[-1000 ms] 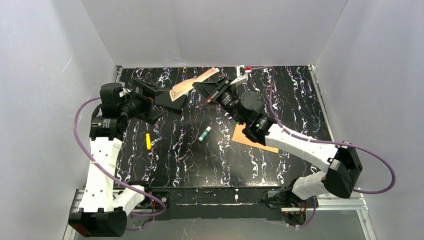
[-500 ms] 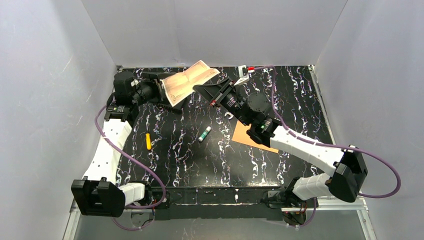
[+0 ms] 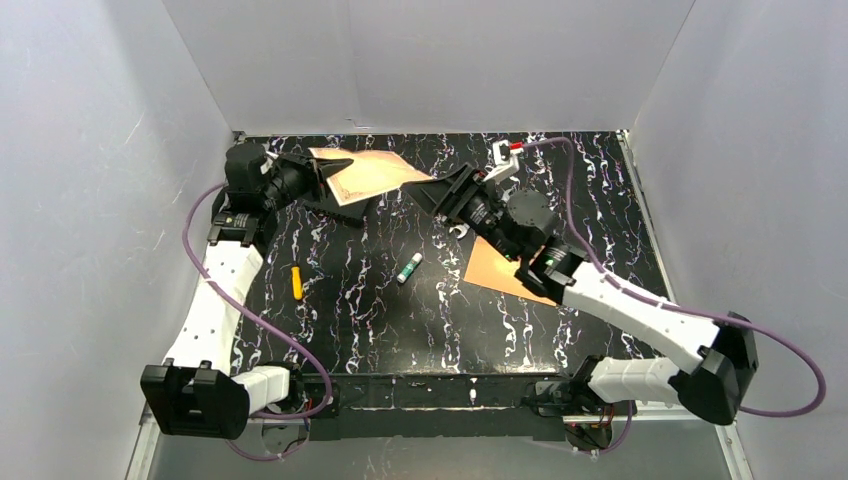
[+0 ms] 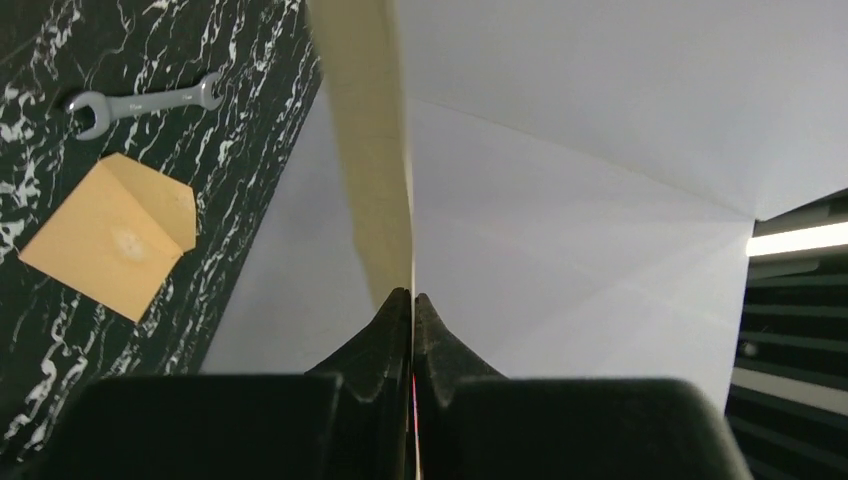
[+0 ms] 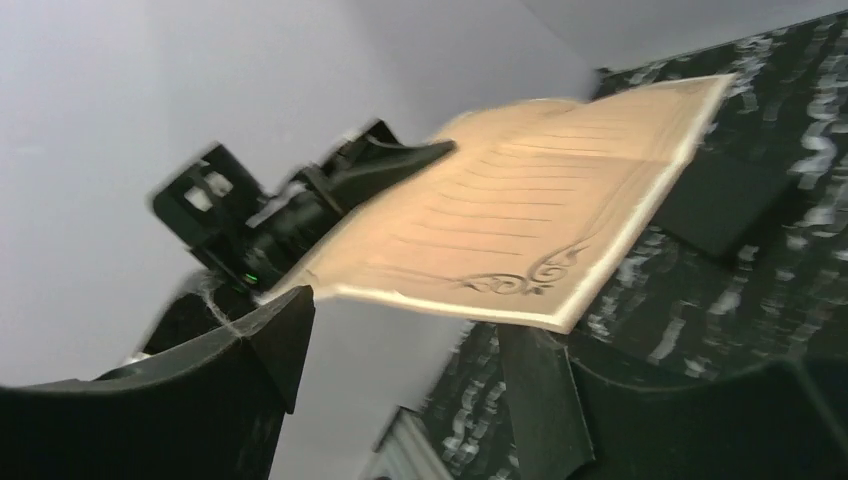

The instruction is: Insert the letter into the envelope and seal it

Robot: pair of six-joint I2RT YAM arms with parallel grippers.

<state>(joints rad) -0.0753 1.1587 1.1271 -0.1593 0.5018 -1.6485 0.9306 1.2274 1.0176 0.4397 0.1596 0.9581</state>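
Up near the far-left corner of the surface [image 3: 600, 200], the left pincer [image 3: 318, 173] is pressed together on one edge of the letter [image 3: 372, 172] and holds it clear of the marble top. The left wrist view shows the sheet edge-on, nipped between the two black fingertips [image 4: 398, 318]. The right pincer [image 3: 438, 191] sits at the letter's opposite side with its fingers [image 5: 272, 330] spread wide. The sheet's bordered edge lies just ahead of them, not gripped. The envelope [image 3: 493, 268] lies flat on the surface right of centre, partly under the right arm, well apart from the letter. A small wrench [image 4: 150, 100] rests just beyond it, toward the far edge.
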